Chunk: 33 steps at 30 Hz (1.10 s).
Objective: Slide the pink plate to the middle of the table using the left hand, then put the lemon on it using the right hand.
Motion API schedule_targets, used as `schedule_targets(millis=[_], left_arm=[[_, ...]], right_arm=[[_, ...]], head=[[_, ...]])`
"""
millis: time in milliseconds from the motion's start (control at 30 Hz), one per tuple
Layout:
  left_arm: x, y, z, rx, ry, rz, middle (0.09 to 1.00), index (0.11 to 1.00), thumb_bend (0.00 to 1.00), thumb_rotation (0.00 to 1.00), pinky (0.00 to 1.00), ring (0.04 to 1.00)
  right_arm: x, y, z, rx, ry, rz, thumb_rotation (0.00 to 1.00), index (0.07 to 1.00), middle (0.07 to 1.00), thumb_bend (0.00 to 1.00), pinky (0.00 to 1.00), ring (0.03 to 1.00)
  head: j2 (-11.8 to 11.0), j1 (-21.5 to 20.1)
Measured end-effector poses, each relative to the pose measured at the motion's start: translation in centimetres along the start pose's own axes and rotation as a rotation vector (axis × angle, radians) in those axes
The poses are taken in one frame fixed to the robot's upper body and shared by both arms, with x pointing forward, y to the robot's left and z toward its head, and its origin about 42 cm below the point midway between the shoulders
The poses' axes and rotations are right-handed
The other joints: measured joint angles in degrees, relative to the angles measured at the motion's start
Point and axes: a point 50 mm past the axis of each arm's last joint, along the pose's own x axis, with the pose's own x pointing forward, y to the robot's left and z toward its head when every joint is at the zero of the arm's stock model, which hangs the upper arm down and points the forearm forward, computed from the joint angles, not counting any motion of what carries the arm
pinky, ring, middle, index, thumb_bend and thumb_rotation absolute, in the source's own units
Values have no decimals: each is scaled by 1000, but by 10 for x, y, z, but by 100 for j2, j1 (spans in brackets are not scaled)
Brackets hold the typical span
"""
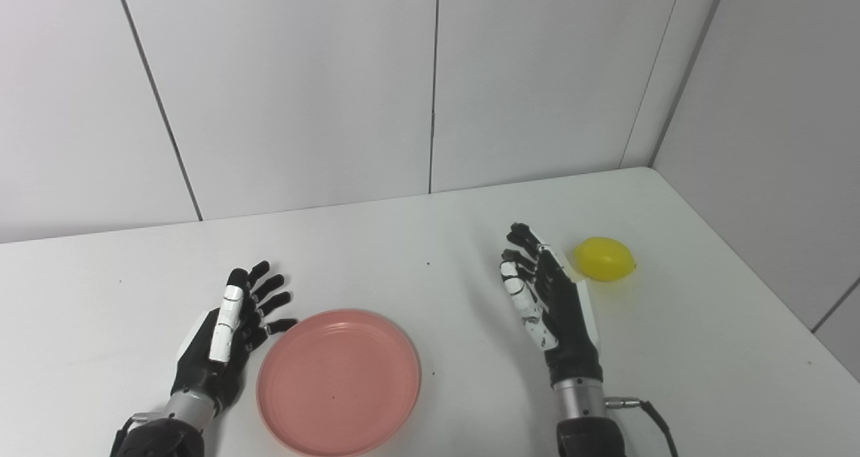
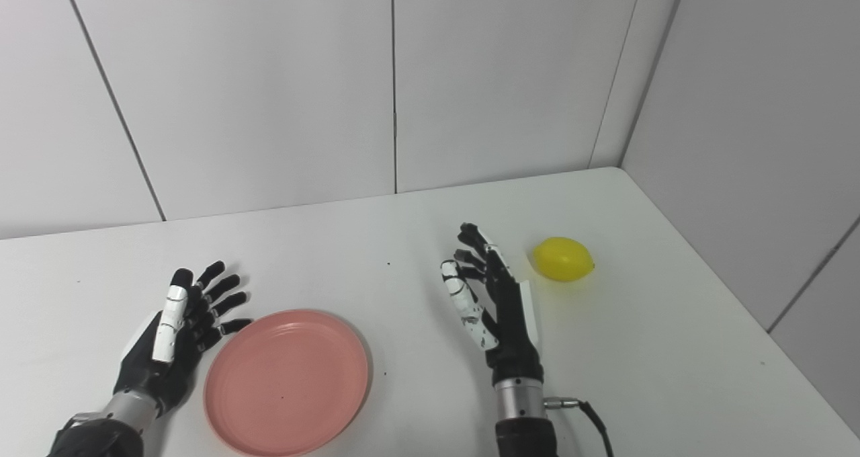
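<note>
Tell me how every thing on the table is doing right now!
pink plate: flat on the table, empty, beside the left hand.
lemon: lying on the table, not held.
left hand: open, holding nothing.
right hand: open, holding nothing, just left of the lemon.

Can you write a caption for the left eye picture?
Open left hand beside pink plate; open right hand near lemon.

Both forearms run off the bottom edge, and the pink plate's near rim is barely clipped there.
</note>
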Motion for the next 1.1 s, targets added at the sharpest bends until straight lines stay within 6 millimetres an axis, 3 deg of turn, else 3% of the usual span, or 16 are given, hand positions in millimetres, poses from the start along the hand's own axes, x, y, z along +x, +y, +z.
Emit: schedule_targets(millis=[233,467,567,700,1100], left_arm=[[0,0,0,-1,0,1,913,935,698,1000,778,878],[0,0,0,0,0,2,913,934,709,1000,768,874],[0,0,0,0,0,2,913,938,702,1000,766,874],[0,0,0,0,0,1,911,938,695,1000,764,873],[0,-1,0,5,1,-7,911,936,701,1000,764,878]], right_arm=[[25,-43,-1,-238,-49,5,871,757,764,733,663,734],[54,-74,10,-802,-218,84,793,733,770,784,640,714],[65,-84,11,-973,-259,85,824,732,758,804,703,727],[70,-86,-2,-1092,-212,103,885,719,753,820,740,741],[94,-110,-45,-1271,-65,181,859,690,723,826,691,706]], head=[[-9,26],[-17,44],[-18,44],[-18,53],[-26,79]])
